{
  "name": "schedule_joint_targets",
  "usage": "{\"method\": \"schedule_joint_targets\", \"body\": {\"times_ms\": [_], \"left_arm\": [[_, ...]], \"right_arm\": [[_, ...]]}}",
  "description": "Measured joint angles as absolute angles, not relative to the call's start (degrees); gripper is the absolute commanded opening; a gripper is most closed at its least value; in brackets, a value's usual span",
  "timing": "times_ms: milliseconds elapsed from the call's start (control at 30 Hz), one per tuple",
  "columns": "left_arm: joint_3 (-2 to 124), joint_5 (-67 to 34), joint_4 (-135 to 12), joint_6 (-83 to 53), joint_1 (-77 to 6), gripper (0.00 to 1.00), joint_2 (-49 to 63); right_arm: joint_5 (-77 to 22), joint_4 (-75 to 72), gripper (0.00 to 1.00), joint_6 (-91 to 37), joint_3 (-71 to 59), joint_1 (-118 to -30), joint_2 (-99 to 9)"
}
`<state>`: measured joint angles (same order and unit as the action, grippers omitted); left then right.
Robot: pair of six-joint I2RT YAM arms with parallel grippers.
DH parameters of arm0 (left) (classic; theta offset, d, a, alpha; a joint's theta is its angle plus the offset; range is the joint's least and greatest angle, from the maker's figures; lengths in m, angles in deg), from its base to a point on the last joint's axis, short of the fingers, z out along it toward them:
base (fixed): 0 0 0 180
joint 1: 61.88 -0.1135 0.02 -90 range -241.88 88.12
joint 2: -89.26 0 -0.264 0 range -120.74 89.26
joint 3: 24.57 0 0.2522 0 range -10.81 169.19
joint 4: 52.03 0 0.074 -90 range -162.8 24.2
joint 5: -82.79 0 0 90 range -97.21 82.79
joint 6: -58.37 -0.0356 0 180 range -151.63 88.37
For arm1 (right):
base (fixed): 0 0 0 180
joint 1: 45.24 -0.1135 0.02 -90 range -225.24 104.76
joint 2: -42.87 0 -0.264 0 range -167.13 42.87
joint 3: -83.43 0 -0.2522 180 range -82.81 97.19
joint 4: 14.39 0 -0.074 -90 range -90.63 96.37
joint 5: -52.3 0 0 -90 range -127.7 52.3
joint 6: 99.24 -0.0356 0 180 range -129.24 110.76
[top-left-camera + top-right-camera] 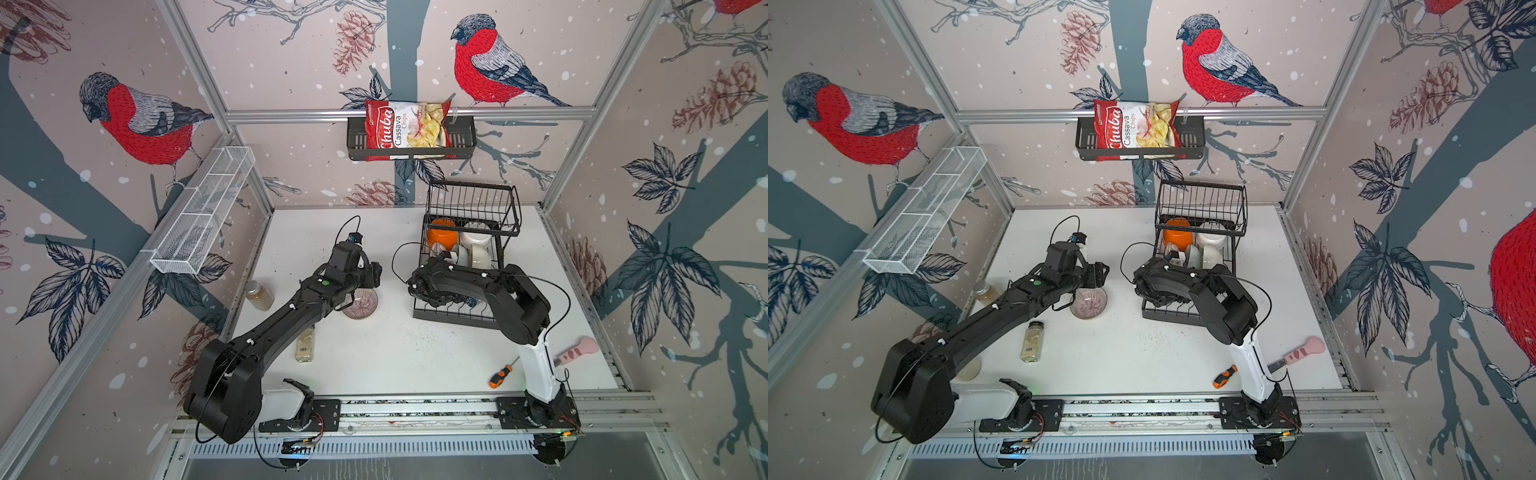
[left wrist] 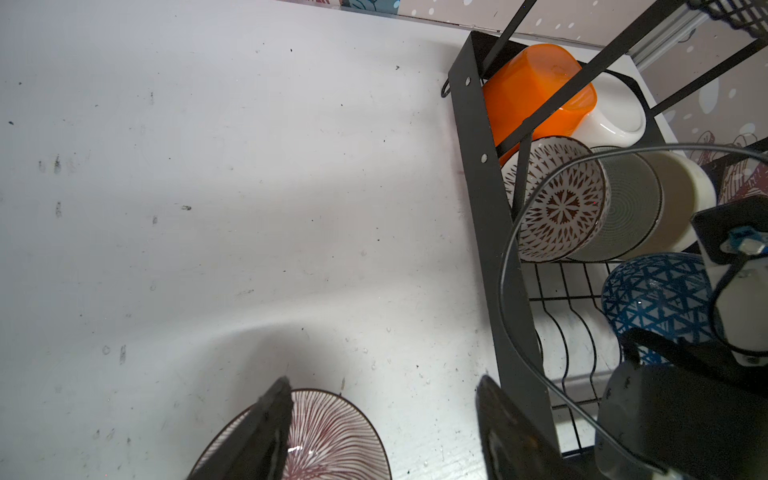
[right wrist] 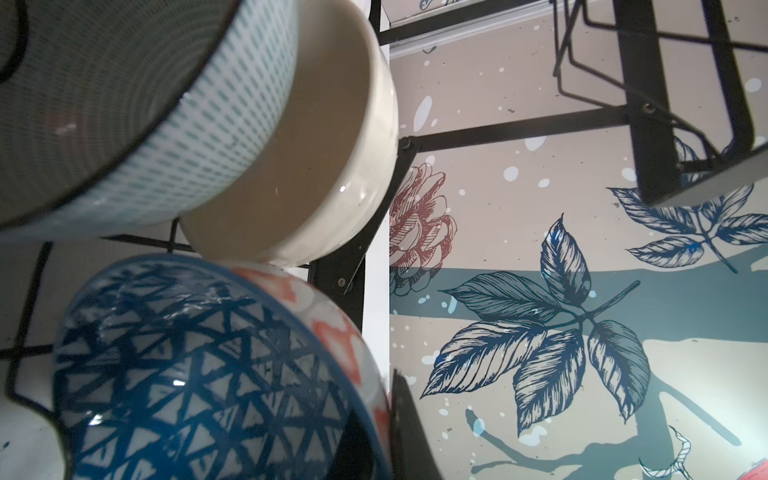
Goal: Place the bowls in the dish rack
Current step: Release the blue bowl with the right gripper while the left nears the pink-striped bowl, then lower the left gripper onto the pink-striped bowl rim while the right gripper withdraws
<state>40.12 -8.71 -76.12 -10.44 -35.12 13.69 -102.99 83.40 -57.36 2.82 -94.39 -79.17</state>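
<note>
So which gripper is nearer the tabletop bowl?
Left. The left gripper hovers just above the tabletop bowl; the right gripper is apart in the dish rack, holding a blue bowl.

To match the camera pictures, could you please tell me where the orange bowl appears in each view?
In a top view: the orange bowl sits in the dish rack's far left corner, under its upper basket.
In a top view: orange bowl, same corner.
Left wrist: tipped in the rack corner, beside the white bowl.
Right wrist: not in it.
Shared landmark: the dish rack.

Perhaps six bowls (image 2: 557,199) in rack (image 2: 478,137); seventh (image 2: 328,436) outside
</note>
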Motion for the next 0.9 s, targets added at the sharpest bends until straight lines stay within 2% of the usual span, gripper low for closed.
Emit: {"method": "schedule_joint_targets", "body": {"times_ms": [367,567,733,900], "left_arm": [[40.12,-8.71,-76.12,-10.44,-35.36,0.70,12.93],[40.12,-8.71,-76.12,-10.44,-35.36,0.69,12.84],[40.12,-8.71,-76.14,-10.42,-35.36,0.69,12.84],[40.17,-8.69,-76.14,-10.42,-35.36,0.70,12.84]], "right_arm": [[-99.87,82.46,0.15,-56.90,5.37,-94.37,-80.24],[-96.59,79.44,0.26,-55.68,5.64,-94.39,-80.70],[-96.20,78.24,0.28,-55.44,5.66,-94.32,-80.66],[-95.34,76.47,0.36,-54.45,5.77,-94.32,-80.31]]}}
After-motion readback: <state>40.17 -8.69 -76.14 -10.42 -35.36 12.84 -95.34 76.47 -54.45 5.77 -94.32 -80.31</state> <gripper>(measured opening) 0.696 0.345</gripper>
